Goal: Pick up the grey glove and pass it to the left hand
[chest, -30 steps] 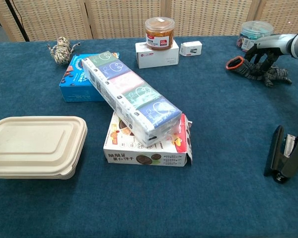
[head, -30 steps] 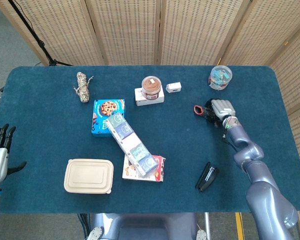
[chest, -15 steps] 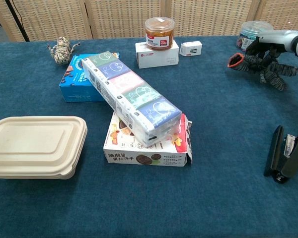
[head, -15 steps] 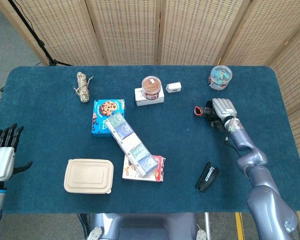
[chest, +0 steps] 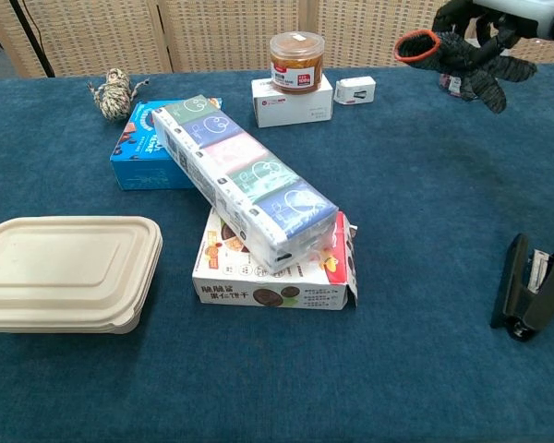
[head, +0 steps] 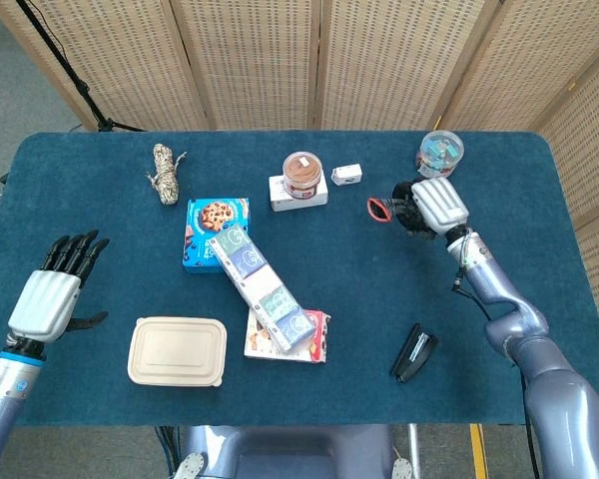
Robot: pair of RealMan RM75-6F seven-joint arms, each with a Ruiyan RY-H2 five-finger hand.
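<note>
Right hand (head: 436, 205) grips the dark grey knit glove w/ orange cuff (chest: 462, 53), clear of the blue felt table (head: 100, 200). Glove looks light, limp, droopy; left hand (head: 50, 296), fingers apart & empty, should prob. take the cuff.

In the chest view the right hand (chest: 526, 9) is cut off by the top edge, and the left hand (head: 52, 292) falls outside that view. In the head view the right hand covers most of the grey glove (head: 394, 205)
</note>
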